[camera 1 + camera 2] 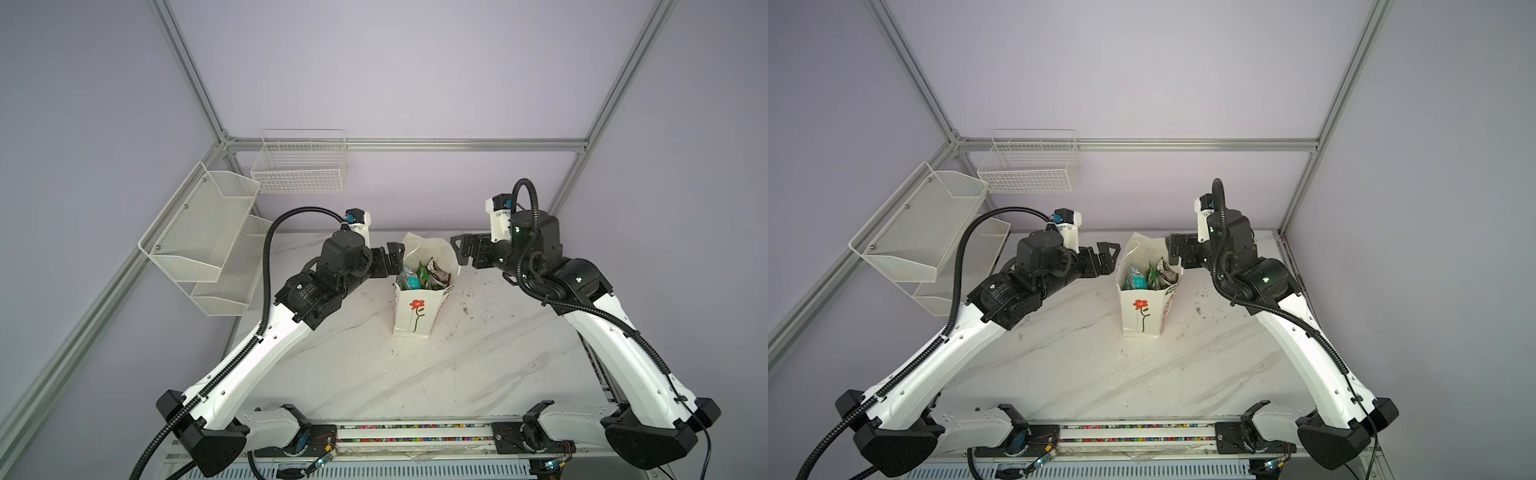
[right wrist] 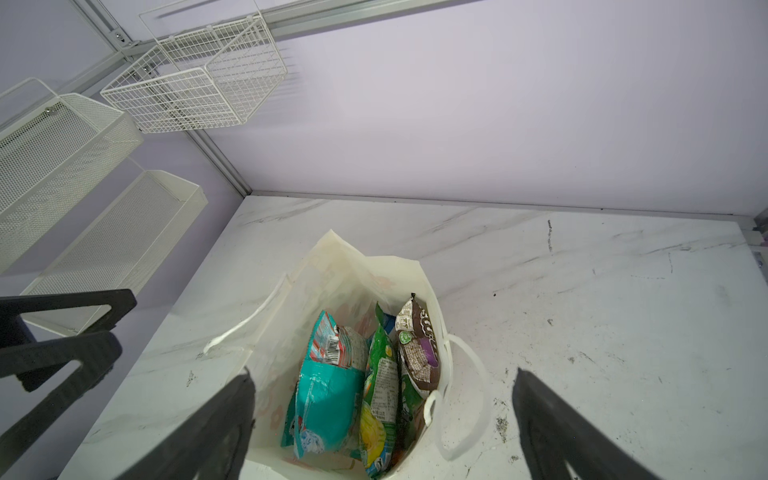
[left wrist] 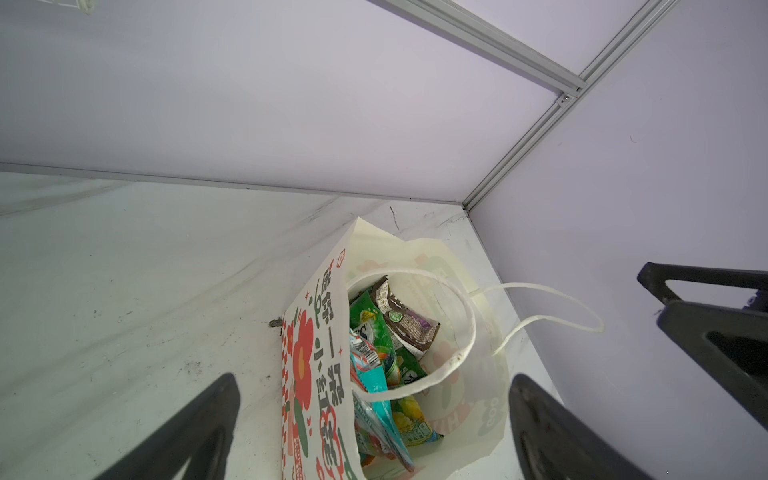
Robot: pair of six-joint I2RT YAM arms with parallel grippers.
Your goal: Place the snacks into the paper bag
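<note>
Our left tool (image 1: 394,258) hovers, jaws spread wide and empty, just beside the paper bag (image 1: 412,318), which stands upright on the desk (image 1: 374,374) with the snacks (image 1: 424,277) inside. Our right tool (image 1: 458,250), equally spread and empty, hangs at its other side. We see none lying outside it, so the packing looks finished.

Lilac walls (image 1: 415,75) framed in aluminium (image 1: 415,144) carry white wire baskets (image 1: 300,172) beside a marble tabletop (image 1: 374,374).
</note>
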